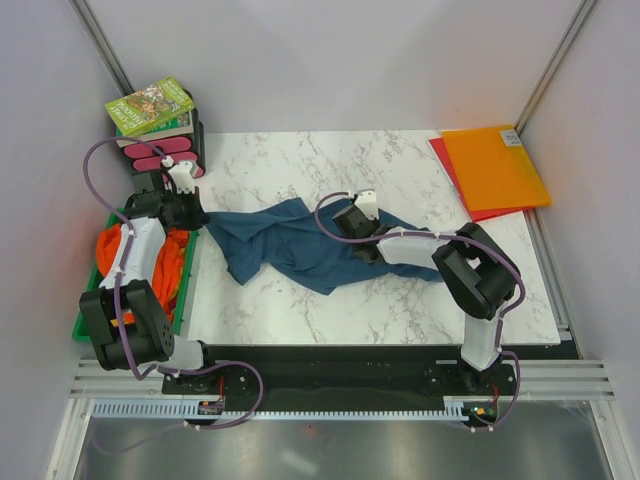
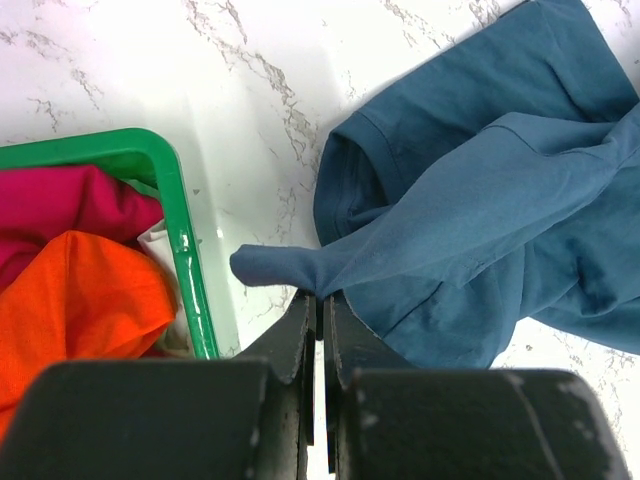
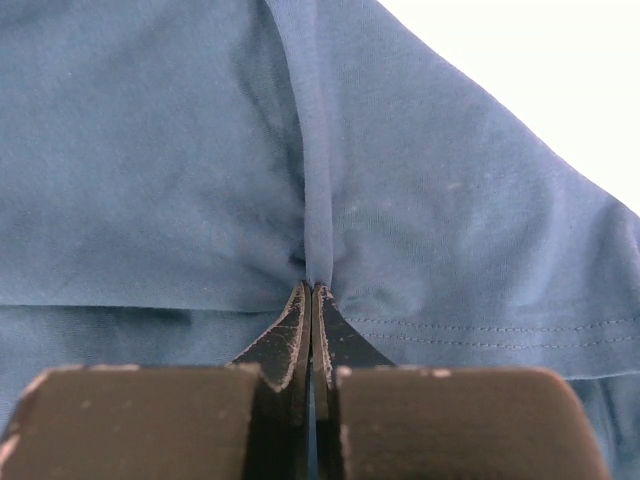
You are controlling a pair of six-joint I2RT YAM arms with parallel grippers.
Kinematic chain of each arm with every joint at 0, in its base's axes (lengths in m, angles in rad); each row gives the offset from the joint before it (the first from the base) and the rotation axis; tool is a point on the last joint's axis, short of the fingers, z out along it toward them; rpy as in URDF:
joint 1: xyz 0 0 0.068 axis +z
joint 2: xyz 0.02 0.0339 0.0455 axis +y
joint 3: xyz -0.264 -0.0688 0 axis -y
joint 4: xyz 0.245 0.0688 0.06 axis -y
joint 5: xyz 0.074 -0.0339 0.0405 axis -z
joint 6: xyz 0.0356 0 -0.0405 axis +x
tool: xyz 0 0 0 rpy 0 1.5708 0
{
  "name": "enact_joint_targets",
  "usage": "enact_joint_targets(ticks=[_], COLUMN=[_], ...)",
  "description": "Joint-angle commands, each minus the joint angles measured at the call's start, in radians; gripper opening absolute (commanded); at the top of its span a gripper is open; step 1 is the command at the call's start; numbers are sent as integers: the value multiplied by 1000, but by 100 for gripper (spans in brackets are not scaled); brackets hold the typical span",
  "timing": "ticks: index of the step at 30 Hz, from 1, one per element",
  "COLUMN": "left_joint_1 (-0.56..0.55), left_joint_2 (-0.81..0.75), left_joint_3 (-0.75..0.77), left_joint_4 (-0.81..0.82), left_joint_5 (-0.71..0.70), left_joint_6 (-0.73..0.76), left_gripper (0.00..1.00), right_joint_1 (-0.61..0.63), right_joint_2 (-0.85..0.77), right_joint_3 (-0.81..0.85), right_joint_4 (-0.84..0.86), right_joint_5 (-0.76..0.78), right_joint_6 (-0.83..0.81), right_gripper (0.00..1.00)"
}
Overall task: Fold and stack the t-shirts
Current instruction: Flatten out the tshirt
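A dark teal-blue t-shirt [image 1: 300, 245] lies crumpled across the middle of the marble table. My left gripper [image 1: 200, 218] is shut on the shirt's left end, and the left wrist view shows a pinched tip of cloth [image 2: 290, 265] just beyond the jaws of the left gripper [image 2: 322, 295]. My right gripper [image 1: 352, 228] is shut on a raised fold near the shirt's right side. The right wrist view shows that ridge of fabric [image 3: 318, 200] running up from the tips of the right gripper [image 3: 313, 287]. Orange t-shirts [image 1: 175, 255] [image 2: 80, 290] sit bunched in a green bin [image 1: 183, 305] [image 2: 185, 250] at the left.
A magenta cloth [image 2: 60, 200] lies in the bin beside the orange one. A book on a black rack with pink pieces [image 1: 155, 120] stands at the back left. Flat orange and red folders [image 1: 495, 165] lie at the back right. Grey walls close in both sides.
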Motion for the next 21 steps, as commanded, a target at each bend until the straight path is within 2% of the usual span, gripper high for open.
enact_joint_targets(ticks=[1, 11, 16, 21], left_joint_1=[-1, -3, -1, -6], left_joint_2=[-23, -32, -40, -38], left_joint_3=[-3, 3, -1, -3], left_joint_4=[31, 32, 32, 31], left_joint_5=[3, 6, 9, 10], left_joint_6=[23, 14, 14, 14], left_gripper=[2, 2, 2, 2], right_joint_1=[-9, -9, -9, -15], right_joint_2=[-62, -258, -286, -242], right_joint_3=[-19, 59, 50, 22], right_joint_4=[-30, -58, -64, -75], right_joint_5=[34, 77, 74, 48], right_joint_6=[2, -49, -47, -23], right_gripper=[0, 0, 0, 0])
